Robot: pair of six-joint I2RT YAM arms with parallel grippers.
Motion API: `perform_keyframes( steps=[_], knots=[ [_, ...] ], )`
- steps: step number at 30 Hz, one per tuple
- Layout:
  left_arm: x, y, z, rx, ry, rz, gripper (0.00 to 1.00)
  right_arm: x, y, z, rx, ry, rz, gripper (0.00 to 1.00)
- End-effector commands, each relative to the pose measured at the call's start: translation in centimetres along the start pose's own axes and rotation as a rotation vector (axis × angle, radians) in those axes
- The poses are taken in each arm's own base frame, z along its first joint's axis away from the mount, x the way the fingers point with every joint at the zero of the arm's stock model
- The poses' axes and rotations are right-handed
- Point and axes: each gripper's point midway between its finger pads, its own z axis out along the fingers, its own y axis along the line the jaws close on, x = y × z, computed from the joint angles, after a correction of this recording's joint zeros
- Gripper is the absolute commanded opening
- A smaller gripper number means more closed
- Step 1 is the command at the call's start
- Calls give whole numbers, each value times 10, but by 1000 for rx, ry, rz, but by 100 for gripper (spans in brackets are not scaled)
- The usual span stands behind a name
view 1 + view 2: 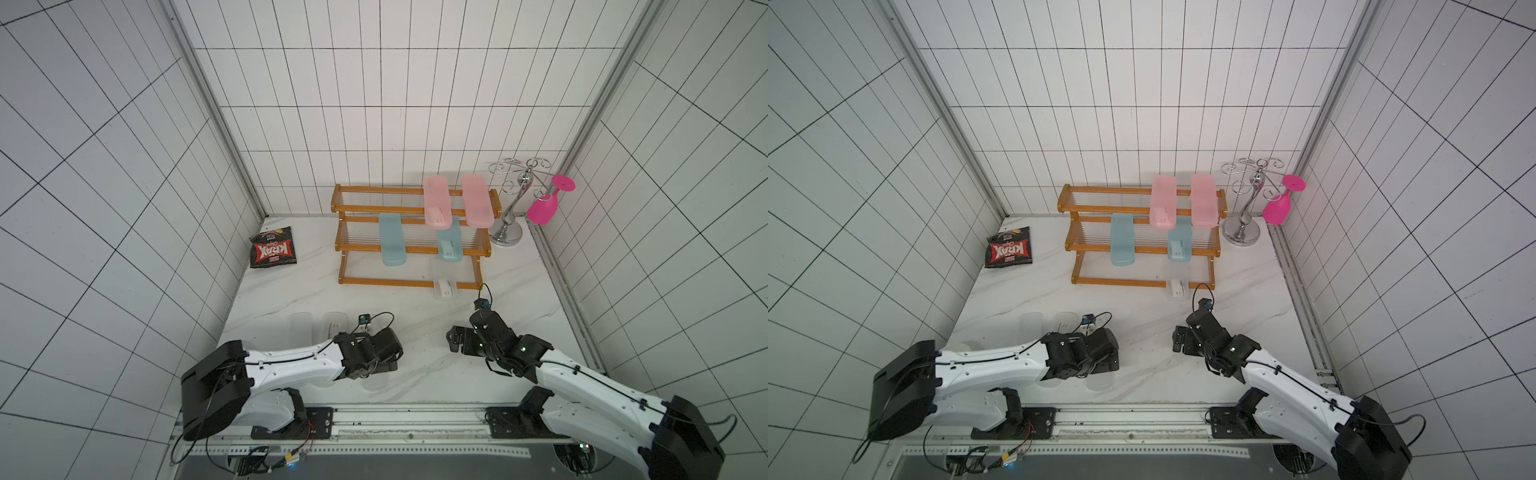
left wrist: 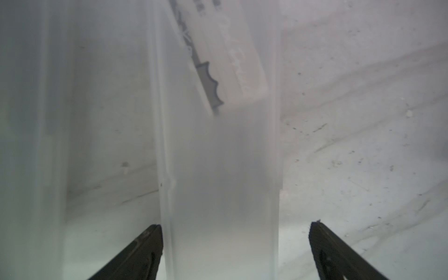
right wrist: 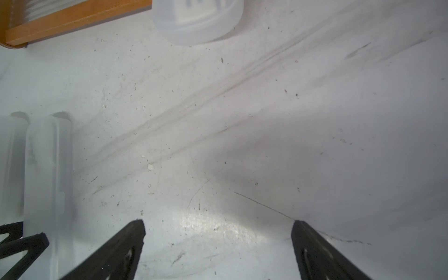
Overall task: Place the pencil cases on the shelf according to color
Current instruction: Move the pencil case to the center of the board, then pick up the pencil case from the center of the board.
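Straddling a clear case (image 2: pixel 218 169) on the table (image 1: pixel 291 291) in front of the shelf (image 1: pixel 411 249), the left gripper (image 2: pixel 235 225) stands spread wide, one finger just beside the case's edge, not clamping it. The right gripper (image 3: pixel 218 223), likewise in front of the shelf, gapes over bare table and holds nothing. Two pink cases (image 1: pixel 436 203) lie on the shelf's top tier and two teal cases (image 1: pixel 391 239) on its middle tier. A second clear case (image 1: pixel 444 286) lies on the bottom tier, overhanging the front rail.
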Motion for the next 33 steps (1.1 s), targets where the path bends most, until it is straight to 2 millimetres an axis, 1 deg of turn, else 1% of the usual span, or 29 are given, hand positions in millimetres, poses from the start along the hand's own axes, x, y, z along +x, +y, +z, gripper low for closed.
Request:
perform_keyframes(
  steps=[1, 3, 4, 5, 7, 10, 12, 16, 18, 21, 25, 27, 28, 30, 33],
  knots=[
    [-13, -58, -3, 138, -31, -25, 98, -2, -7, -12, 44, -16, -16, 100],
    [-22, -77, -7, 160, -57, -17, 98, -1, -8, -16, 45, -19, -16, 99],
    [-26, -79, -10, 152, -75, -16, 98, 0, -9, -17, 46, -17, -18, 99],
    [-32, -78, -15, 133, -98, -18, 98, 2, -8, -18, 44, -13, -19, 99],
    [-45, -67, -28, 83, -161, -20, 98, 4, -3, -20, 23, -2, -23, 99],
    [-62, -30, -51, -18, -265, -28, 98, 7, 14, -20, -39, 10, -49, 99],
    [-72, 5, -64, -81, -330, -60, 98, 9, 27, -18, -66, 22, -62, 99],
    [-79, 63, -74, -126, -364, -142, 98, 13, 61, -8, -119, 45, -104, 99],
    [-82, 90, -81, -150, -393, -181, 98, 14, 84, -5, -134, 45, -139, 99],
    [-86, 120, -90, -183, -410, -232, 98, 16, 114, 2, -140, 63, -189, 99],
    [-86, 150, -92, -220, -413, -303, 98, 25, 145, 16, -138, 107, -233, 99],
    [-85, 160, -92, -218, -409, -337, 98, 31, 155, 23, -114, 125, -261, 99],
    [-85, 162, -93, -209, -415, -352, 98, 34, 161, 25, -108, 134, -272, 99],
    [-87, 158, -93, -167, -427, -361, 98, 42, 169, 31, -94, 169, -278, 99],
    [-87, 160, -93, -166, -428, -381, 98, 55, 175, 42, -76, 217, -258, 99]
  ],
)
